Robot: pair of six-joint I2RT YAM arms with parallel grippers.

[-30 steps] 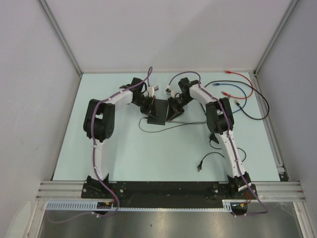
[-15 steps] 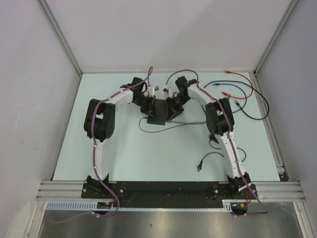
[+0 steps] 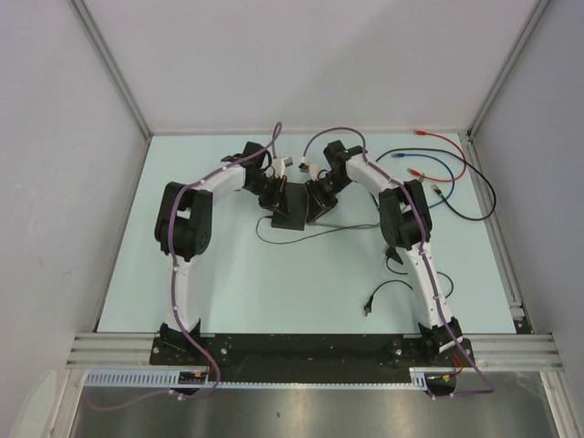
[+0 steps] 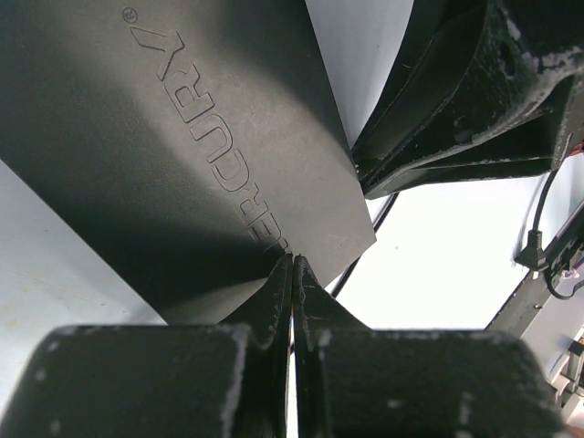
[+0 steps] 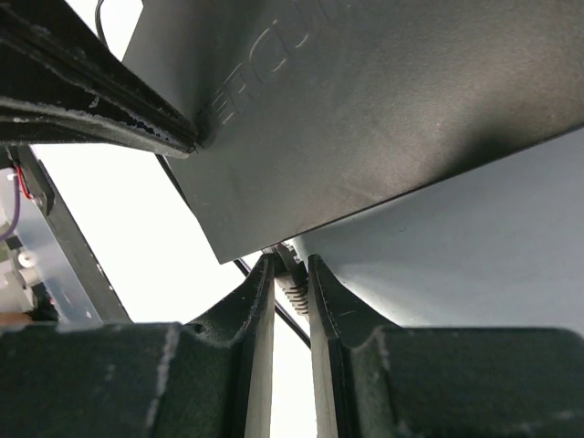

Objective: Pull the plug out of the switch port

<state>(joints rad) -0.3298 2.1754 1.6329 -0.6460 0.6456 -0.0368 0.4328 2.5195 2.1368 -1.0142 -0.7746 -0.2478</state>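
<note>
The switch (image 3: pixel 290 214) is a flat matte-black box lying between both grippers at the middle back of the table. It fills the left wrist view (image 4: pixel 182 164) and the right wrist view (image 5: pixel 365 109). My left gripper (image 3: pixel 279 199) is shut, and its fingertips (image 4: pixel 292 263) rest on the switch's top face. My right gripper (image 3: pixel 316 199) is shut on the plug (image 5: pixel 294 290), its jaws (image 5: pixel 290 269) clamping the ribbed boot right at the switch's edge. A thin black cable (image 3: pixel 274 242) runs from the switch across the table.
Red (image 3: pixel 447 141), blue (image 3: pixel 429 169) and black (image 3: pixel 484 196) cables lie loose at the back right. Another black lead with a plug (image 3: pixel 370 306) lies near the right arm. Grey walls close in the pale table (image 3: pixel 274 292) on three sides.
My right wrist has turned slightly. The left arm and the switch have barely moved.
</note>
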